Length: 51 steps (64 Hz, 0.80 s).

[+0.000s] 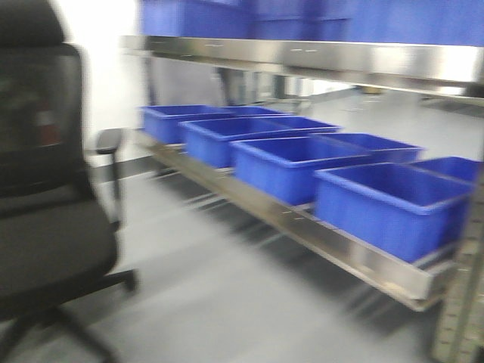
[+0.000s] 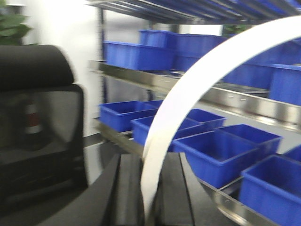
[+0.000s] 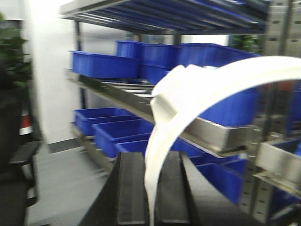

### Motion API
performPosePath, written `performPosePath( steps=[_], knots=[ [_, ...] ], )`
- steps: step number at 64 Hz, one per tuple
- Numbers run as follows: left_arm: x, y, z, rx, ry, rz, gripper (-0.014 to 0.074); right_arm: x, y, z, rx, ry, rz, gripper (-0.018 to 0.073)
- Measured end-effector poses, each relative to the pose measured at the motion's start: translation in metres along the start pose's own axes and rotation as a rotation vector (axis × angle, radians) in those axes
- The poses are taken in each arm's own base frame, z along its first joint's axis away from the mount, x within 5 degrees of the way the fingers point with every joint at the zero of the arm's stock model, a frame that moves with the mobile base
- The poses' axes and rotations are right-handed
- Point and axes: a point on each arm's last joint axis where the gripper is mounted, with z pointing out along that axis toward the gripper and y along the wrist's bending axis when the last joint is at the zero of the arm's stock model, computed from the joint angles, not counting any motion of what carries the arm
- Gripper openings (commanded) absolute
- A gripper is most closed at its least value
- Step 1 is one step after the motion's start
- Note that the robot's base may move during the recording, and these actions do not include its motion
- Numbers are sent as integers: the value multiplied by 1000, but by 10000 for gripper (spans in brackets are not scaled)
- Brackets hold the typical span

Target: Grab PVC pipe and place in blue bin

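Note:
In the left wrist view, my left gripper (image 2: 150, 162) is shut on a white PVC pipe (image 2: 197, 80), whose arc curves up and to the right from between the black fingers. In the right wrist view, my right gripper (image 3: 151, 160) is likewise shut on a second white PVC pipe (image 3: 211, 89), which has a raised tab near its bend. A row of blue bins (image 1: 386, 204) stands open on the low steel shelf, ahead of both grippers (image 2: 216, 155) (image 3: 117, 134). Neither gripper shows in the front view. All the views are blurred.
A black office chair (image 1: 45, 189) fills the left side, close to the shelf's end. The steel rack (image 1: 302, 227) runs diagonally from back left to front right, with an upper shelf (image 1: 318, 57) holding more blue bins. Grey floor (image 1: 212, 302) lies between chair and rack.

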Motion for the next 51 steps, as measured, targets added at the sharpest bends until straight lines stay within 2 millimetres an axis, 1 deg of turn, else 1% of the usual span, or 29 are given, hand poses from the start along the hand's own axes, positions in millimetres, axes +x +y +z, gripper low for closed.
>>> performPosePath(
  steps=[51],
  knots=[
    [0, 0, 0, 0, 0, 0, -111, 0, 0, 0, 0, 0, 0, -168]
  ],
)
